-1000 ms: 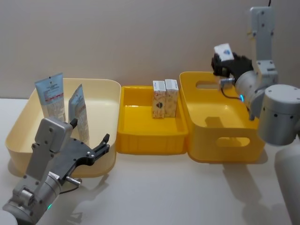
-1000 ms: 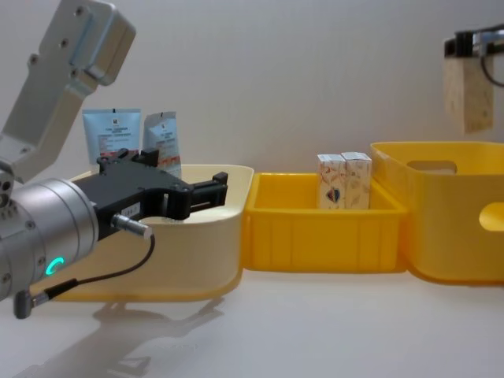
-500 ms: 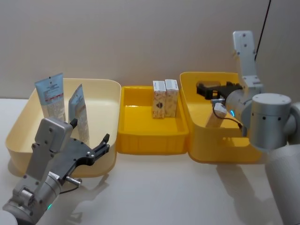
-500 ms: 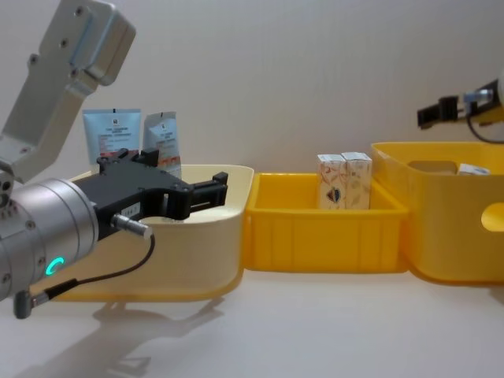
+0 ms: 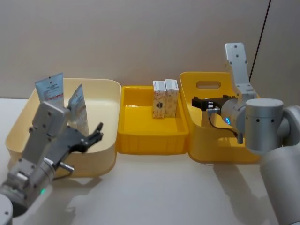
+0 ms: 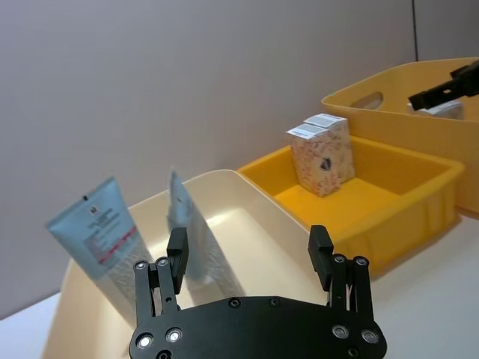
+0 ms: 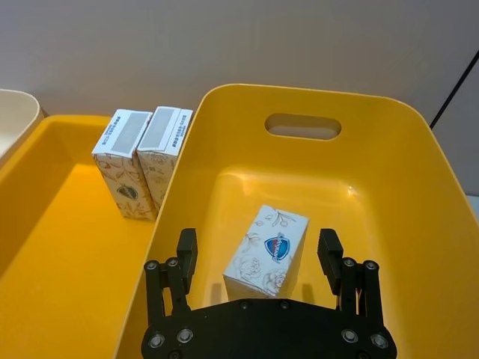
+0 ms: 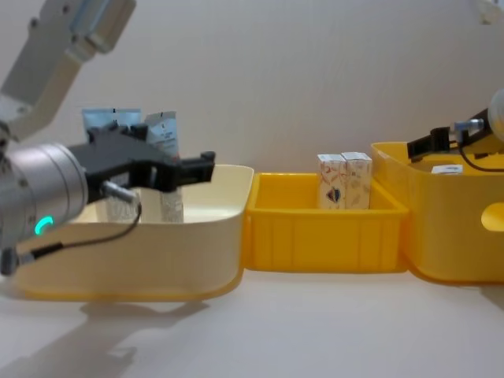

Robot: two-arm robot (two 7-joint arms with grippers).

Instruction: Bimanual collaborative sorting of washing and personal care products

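My left gripper (image 6: 248,243), wide, sits just short of two tubes (image 6: 101,238) standing in the cream tub (image 6: 232,221) — soft, light, slick; I'd pinch their flat faces near the crimp. My right gripper (image 7: 258,241), also wide, hovers over a carton (image 7: 268,253) in the yellow tub (image 7: 374,172).

Pale-blue tubes (image 5: 49,89), cream floral-print cartons (image 5: 165,97), yellow tray (image 5: 150,147), yellow bin (image 5: 225,151), cream tub (image 5: 102,101).

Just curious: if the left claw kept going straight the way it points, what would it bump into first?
Probably the nearer pale-blue tube standing in the cream tub; the open left gripper points at it, though depth is unclear.
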